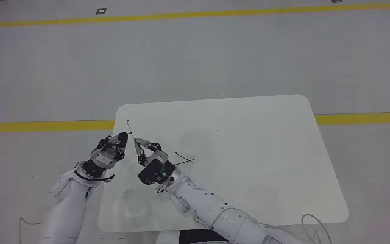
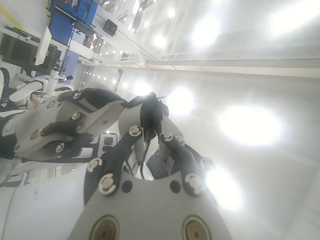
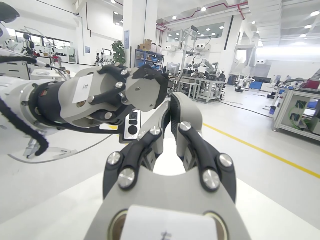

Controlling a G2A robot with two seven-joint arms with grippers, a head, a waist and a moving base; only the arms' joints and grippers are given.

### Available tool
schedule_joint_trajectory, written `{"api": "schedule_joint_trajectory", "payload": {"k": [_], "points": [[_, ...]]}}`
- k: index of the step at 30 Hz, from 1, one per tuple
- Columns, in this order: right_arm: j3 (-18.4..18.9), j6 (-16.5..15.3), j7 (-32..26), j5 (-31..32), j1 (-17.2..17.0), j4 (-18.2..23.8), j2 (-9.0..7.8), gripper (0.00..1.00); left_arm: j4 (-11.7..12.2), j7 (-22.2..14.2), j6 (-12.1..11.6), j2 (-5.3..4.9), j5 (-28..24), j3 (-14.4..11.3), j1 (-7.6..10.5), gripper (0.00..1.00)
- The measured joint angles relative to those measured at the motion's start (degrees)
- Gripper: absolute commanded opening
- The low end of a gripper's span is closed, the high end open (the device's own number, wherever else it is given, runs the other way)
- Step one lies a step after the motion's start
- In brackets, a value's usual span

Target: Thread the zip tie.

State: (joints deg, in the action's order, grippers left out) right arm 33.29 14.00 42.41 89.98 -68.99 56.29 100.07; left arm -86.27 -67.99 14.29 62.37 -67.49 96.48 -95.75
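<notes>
A thin black zip tie (image 1: 129,125) sticks up above the two grippers near the table's left edge. My left gripper (image 2: 151,103) is shut on the zip tie (image 2: 146,136), and a strand of it runs down between the fingers. In the top view the left gripper (image 1: 123,140) points toward the right gripper (image 1: 139,146), and their tips almost touch. The right gripper (image 3: 170,103) has its pads pressed together, and I see nothing between them. The left gripper (image 3: 152,78) hangs just beside its tips.
A loose curved black strand (image 1: 184,160) lies on the white table (image 1: 256,152) just right of the right arm. The table's left edge runs close behind the grippers. Open tabletop stretches to the right and far side.
</notes>
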Motion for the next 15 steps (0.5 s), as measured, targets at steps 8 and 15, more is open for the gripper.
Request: {"api": "schedule_joint_trajectory", "payload": {"k": [8, 15], "points": [[0.10, 0.67, -0.46, -0.02, -0.07, -1.57, -0.43, 0.00, 0.00, 0.00, 0.00, 0.00, 0.00, 0.00, 0.00, 0.00], [0.37, 0.76, -1.44, -0.02, -0.28, -2.77, -0.75, 0.00, 0.00, 0.00, 0.00, 0.00, 0.00, 0.00, 0.00, 0.00]]}}
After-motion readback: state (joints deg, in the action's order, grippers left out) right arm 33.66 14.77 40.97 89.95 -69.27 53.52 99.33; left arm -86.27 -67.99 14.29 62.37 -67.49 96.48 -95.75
